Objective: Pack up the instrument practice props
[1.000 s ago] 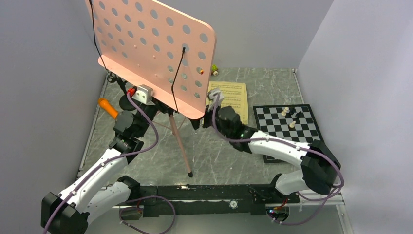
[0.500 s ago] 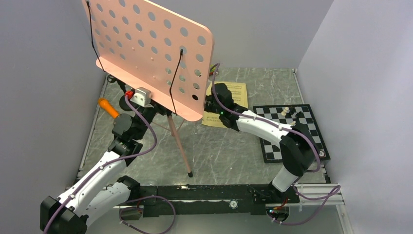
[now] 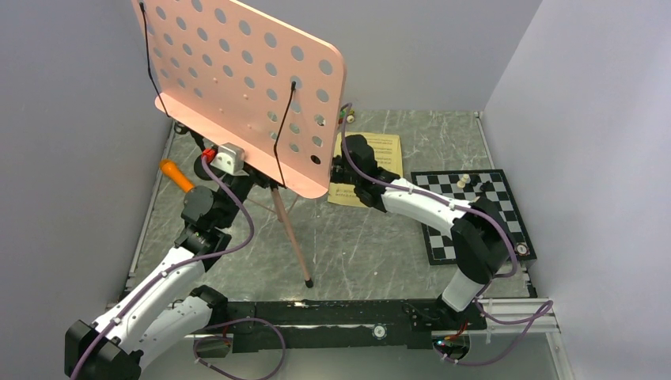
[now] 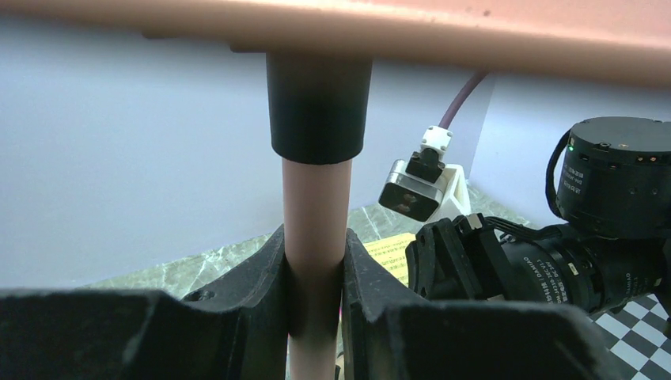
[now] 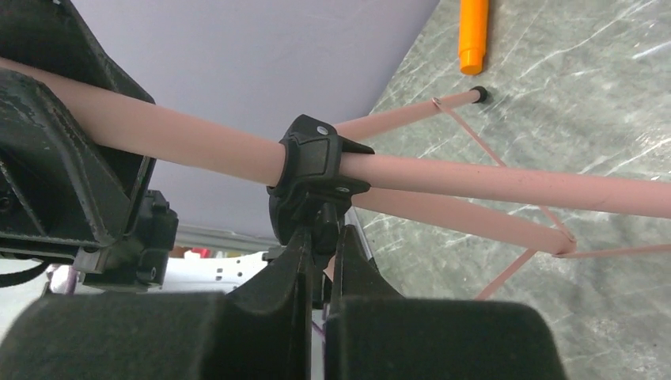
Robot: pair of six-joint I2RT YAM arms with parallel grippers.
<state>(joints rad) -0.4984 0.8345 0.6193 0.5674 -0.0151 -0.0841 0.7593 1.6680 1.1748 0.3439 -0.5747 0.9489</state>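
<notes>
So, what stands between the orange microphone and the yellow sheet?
The pink stand, seen in the top view between microphone and sheet. The wrist views show the left gripper shut on its pole and the right gripper on its clamp.

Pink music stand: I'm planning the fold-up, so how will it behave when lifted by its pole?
The stand is probably top-heavy: its wide perforated desk sits high over thin splayed legs, so it may tip or swing. The smooth round pole could slip or twist in the left gripper. The tubes look rigid, likely light.
</notes>
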